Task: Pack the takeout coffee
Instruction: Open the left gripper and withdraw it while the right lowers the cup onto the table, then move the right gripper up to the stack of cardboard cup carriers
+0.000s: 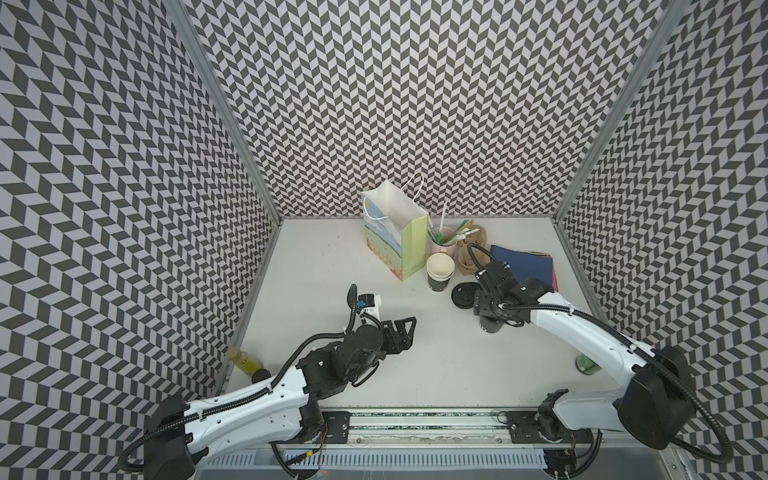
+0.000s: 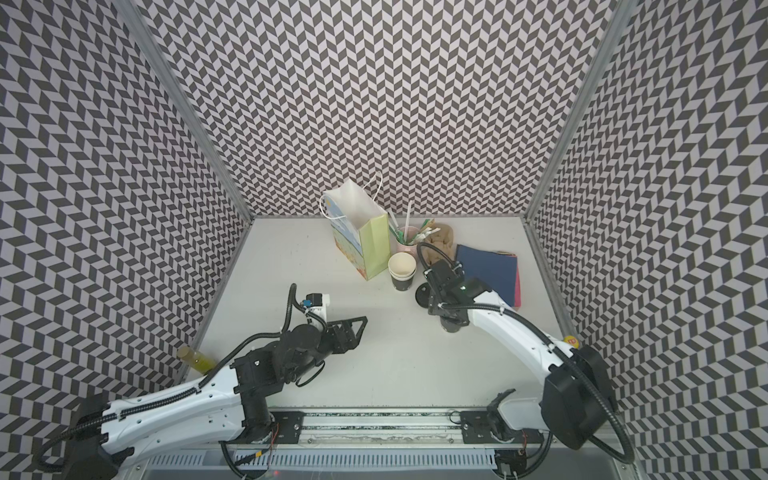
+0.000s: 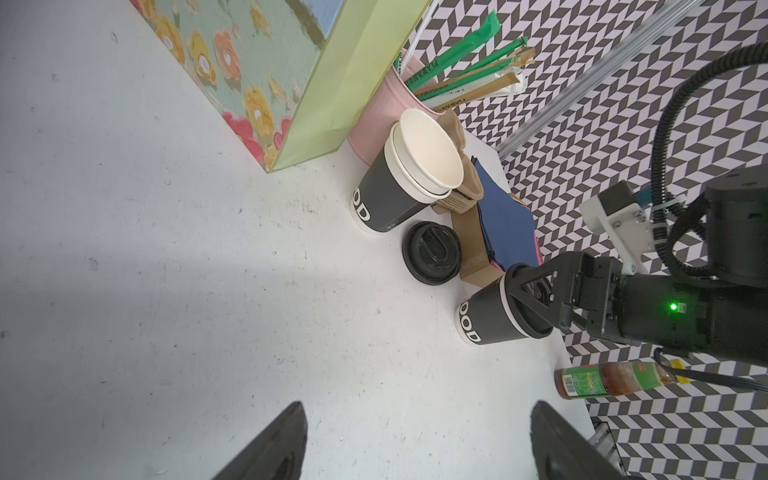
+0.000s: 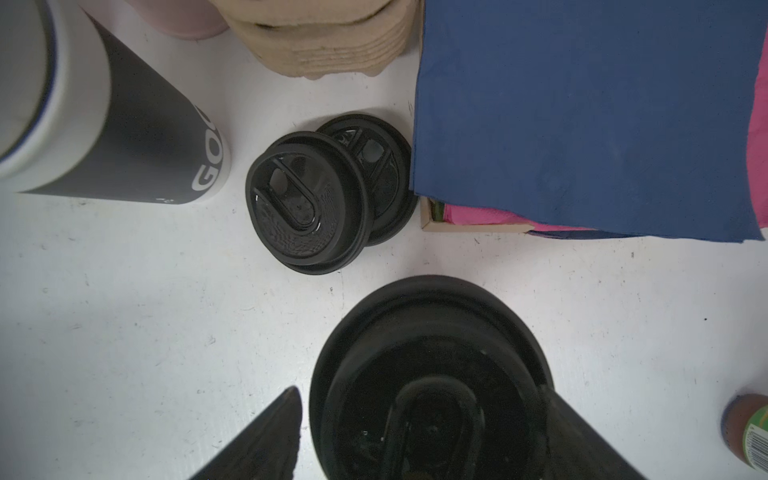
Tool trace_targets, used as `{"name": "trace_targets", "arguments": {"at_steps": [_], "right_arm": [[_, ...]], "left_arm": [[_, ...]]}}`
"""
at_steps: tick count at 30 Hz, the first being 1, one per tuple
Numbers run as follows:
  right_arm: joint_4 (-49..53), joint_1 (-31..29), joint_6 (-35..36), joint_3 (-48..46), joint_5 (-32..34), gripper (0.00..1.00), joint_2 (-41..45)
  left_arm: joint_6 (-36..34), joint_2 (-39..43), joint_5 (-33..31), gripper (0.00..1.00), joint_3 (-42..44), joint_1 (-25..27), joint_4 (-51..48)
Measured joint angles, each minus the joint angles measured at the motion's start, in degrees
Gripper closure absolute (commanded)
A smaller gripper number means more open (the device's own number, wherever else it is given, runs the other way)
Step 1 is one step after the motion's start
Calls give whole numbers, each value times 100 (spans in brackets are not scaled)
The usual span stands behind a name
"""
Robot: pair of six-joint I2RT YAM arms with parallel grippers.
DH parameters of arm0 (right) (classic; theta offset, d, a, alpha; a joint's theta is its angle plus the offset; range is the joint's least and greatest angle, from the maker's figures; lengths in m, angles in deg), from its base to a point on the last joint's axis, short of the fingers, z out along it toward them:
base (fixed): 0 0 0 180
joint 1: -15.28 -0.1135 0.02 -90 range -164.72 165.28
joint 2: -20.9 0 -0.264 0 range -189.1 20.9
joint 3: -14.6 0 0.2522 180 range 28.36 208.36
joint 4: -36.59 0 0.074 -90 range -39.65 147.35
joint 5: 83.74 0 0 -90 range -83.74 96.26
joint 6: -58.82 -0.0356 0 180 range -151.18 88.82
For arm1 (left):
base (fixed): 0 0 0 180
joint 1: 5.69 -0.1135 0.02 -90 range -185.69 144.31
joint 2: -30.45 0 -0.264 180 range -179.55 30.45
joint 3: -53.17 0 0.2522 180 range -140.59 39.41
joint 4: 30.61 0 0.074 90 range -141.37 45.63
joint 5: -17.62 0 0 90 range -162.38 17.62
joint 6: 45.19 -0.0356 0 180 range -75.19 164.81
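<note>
Closest to the right wrist camera is the black lid of the takeout coffee (image 4: pixel 415 332). The right arm's jaws stand apart on either side of it. One tip is clear of the rim with bare counter (image 4: pixel 124 332) showing between, and the other is at the rim's far edge, where it is too dark to judge contact. The cup stands upright on the counter near the napkins (image 4: pixel 582 104), well apart from the gift bag (image 1: pixel 413 249). The left arm's jaws are also wide apart and empty, hovering over open counter.

As I read it, the lid is on and nothing grips the cup, so the packing itself is not yet begun. The next move calls for a hold on the cup's wall below the lid, firm enough to lift yet light enough not to buckle the paper. Then comes an upright carry past the stack of empty cups (image 1: pixel 439 270) and the pink cup of straws (image 1: pixel 441 248), and a lowering into the bag's top.

The right wrist view alone shows that the spare lids (image 4: pixel 307 199) are more than one, overlapping; in both top views they read as a single dark disc half under the right arm (image 1: pixel 582 328). The left wrist view alone shows the cup's dark wall and white lettering — from above only its foot shows. Only the top views show the bag's open mouth.
</note>
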Motion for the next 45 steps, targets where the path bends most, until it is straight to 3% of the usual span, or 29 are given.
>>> {"name": "trace_targets", "arguments": {"at_steps": [10,30,40,45], "right_arm": [[-164,151,131,-116,-129,16,507],[-809,560,223,-894,-645,18,1530],[-721,643,413,-605,-632,18,1663],[-726,643,726,-157,-584,18,1777]], "left_arm": [[-96,-168,-7,16,0,22,7],[-238,-1224,74,16,-13,616,396],[-422,-1034,-205,9,-389,636,22],[-754,-361,-498,7,-920,245,-697]]}}
